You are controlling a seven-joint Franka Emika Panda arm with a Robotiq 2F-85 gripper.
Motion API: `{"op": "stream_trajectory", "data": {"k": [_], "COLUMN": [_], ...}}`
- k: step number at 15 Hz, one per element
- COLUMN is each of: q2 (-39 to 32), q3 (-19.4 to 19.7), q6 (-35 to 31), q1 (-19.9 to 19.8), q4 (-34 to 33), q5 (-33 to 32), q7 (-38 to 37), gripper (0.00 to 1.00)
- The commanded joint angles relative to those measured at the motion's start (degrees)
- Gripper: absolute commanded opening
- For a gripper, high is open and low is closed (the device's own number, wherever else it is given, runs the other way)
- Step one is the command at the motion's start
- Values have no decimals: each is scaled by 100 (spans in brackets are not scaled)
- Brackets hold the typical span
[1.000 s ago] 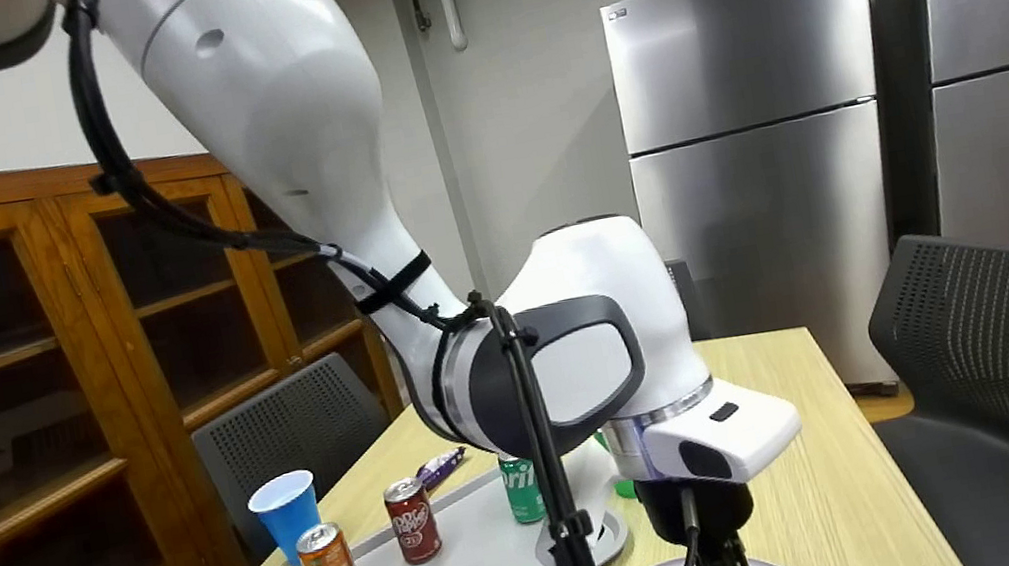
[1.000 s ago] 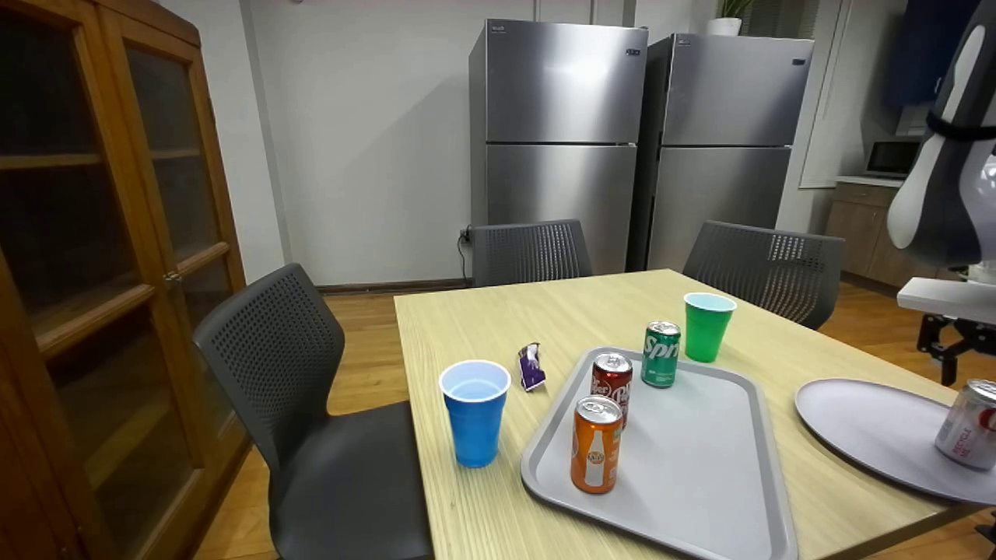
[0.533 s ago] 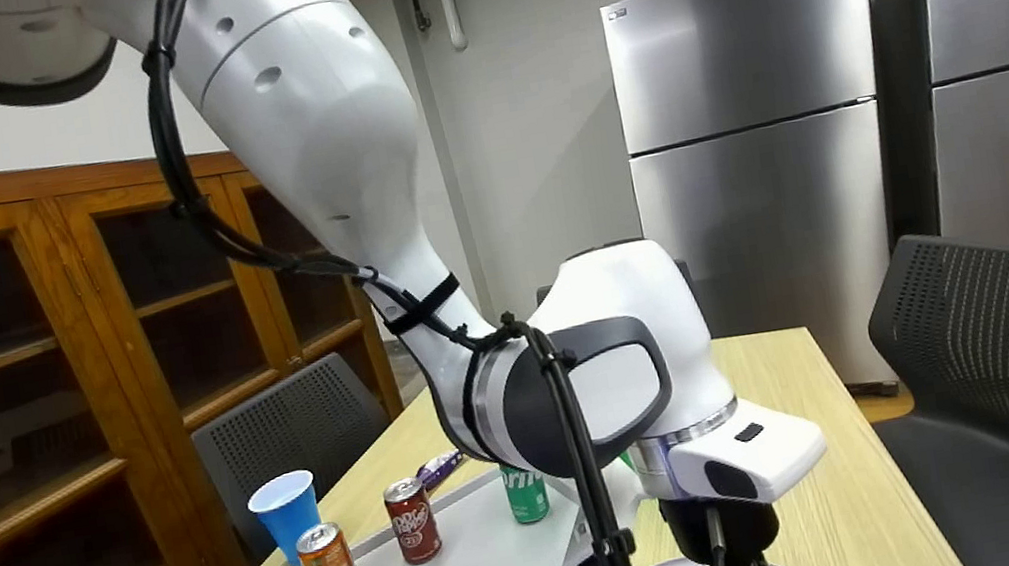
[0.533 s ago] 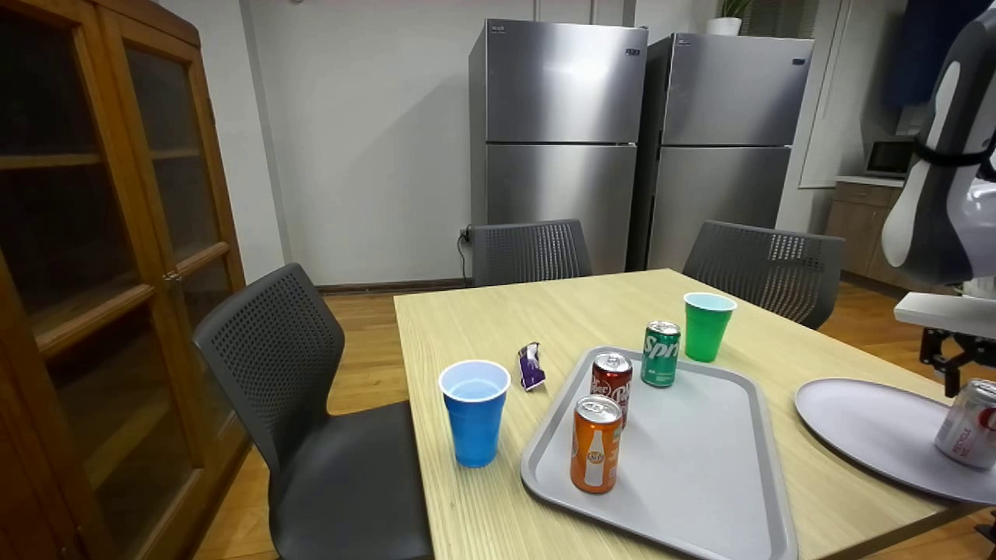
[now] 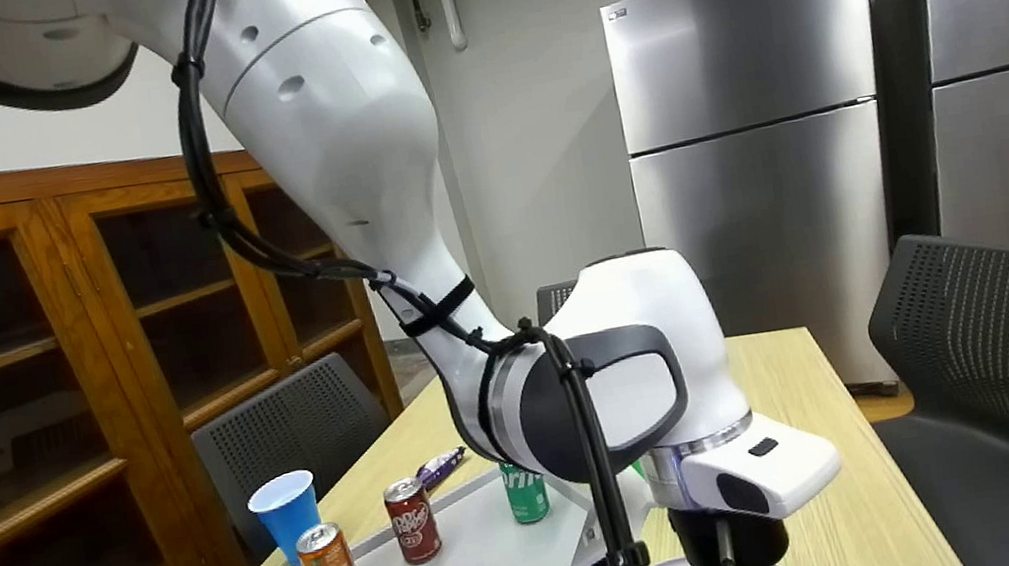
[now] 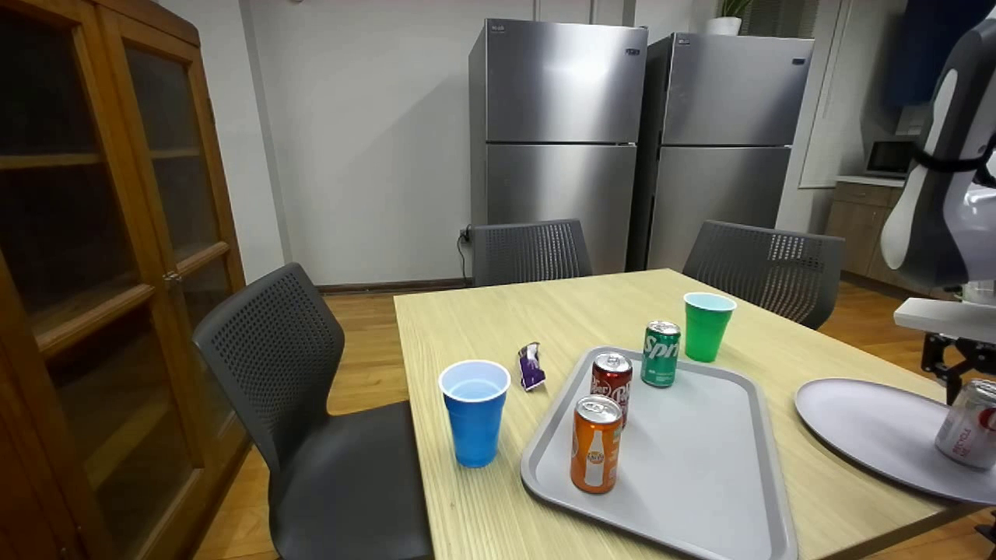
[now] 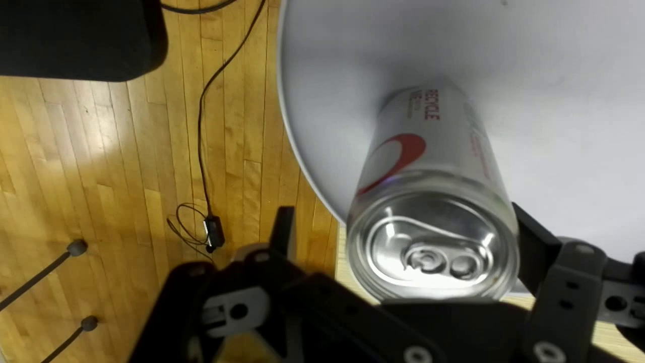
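Note:
A white and silver can (image 7: 428, 136) with red marks stands upright on a round pale grey plate (image 7: 322, 126). In an exterior view the can (image 6: 969, 426) and the plate (image 6: 864, 412) are at the right edge. My gripper (image 7: 408, 239) is open in the wrist view, with the can's top between its fingers. A gap shows between the left finger and the can. The right finger is close beside the can; I cannot tell if it touches. In an exterior view the gripper is partly cut off by the frame edge, just behind the can.
A grey tray (image 6: 700, 467) bears an orange can (image 6: 596, 447), a dark red can (image 6: 612, 381) and a green can (image 6: 661, 356). A blue cup (image 6: 475, 420), a purple wrapper (image 6: 531, 367) and a green cup (image 6: 708, 330) stand or lie around it. Chairs surround the table.
The arm and gripper have moved down and to the right in an exterior view, and the gripper is now lower, by the can. The can and the other objects have not moved.

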State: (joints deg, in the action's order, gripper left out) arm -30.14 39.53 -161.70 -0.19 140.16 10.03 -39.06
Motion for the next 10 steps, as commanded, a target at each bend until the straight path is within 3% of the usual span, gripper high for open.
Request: {"op": "stream_trajectory", "data": {"k": [1,10], "q2": [79,149], "q3": [-235,-419], "q6": [328,473], "q1": [-314,-480], "q4": [-173,-200], "q5": [84,48], "q7": [-38,-35], "gripper": [100,100]}}
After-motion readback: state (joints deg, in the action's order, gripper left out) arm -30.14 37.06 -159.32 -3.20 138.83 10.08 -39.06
